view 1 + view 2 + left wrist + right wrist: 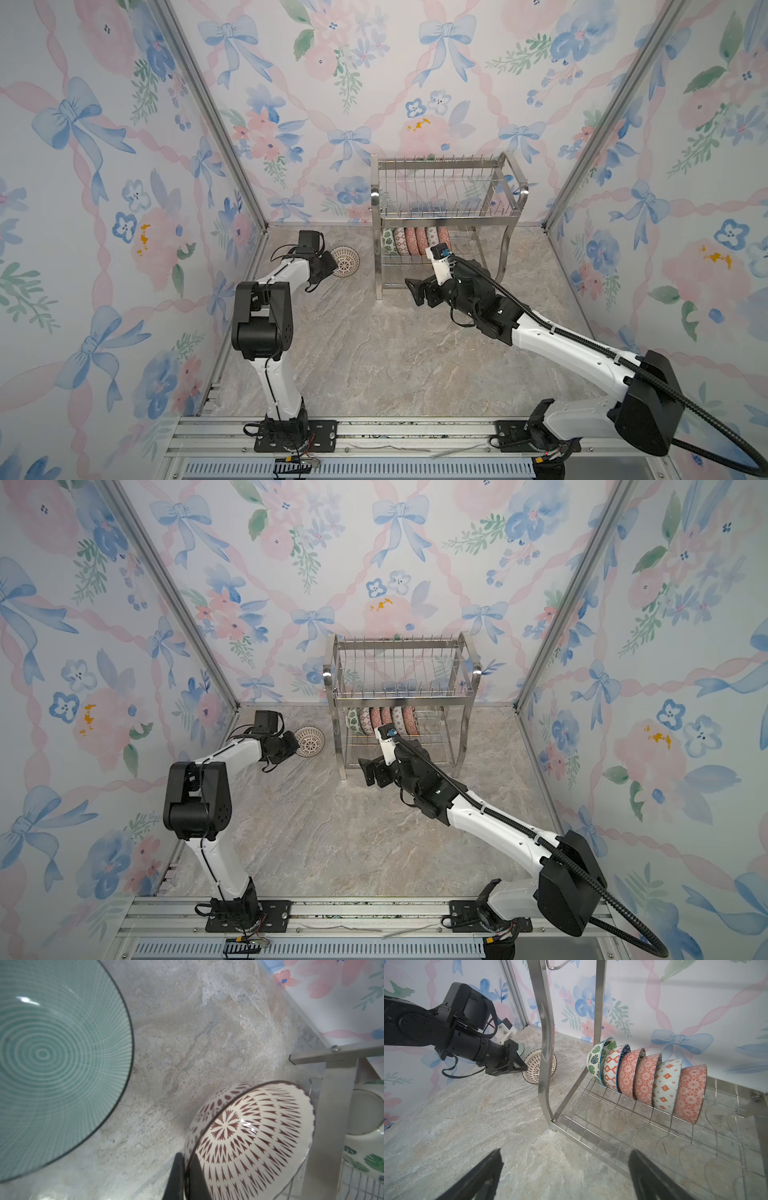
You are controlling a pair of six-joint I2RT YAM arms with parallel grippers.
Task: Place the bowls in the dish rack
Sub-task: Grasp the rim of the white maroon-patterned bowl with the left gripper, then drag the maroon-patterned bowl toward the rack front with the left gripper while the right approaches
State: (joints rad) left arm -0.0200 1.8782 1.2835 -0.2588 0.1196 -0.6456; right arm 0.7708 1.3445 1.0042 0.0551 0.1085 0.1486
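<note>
My left gripper is shut on the rim of a white bowl with dark red marks. The bowl is tipped on edge low at the tabletop, left of the dish rack in both top views. This bowl also shows partly behind a rack leg. A pale green bowl sits close beside it, hidden behind the left wrist in both top views. Several patterned bowls stand on edge in the rack's lower tier. My right gripper is open with nothing in it, well above the table before the rack's front left corner.
The floral side wall and the metal corner post stand close to the left arm. The rack backs onto the rear wall. Free wire slots lie beside the last standing bowl. A metal rail runs along the front edge.
</note>
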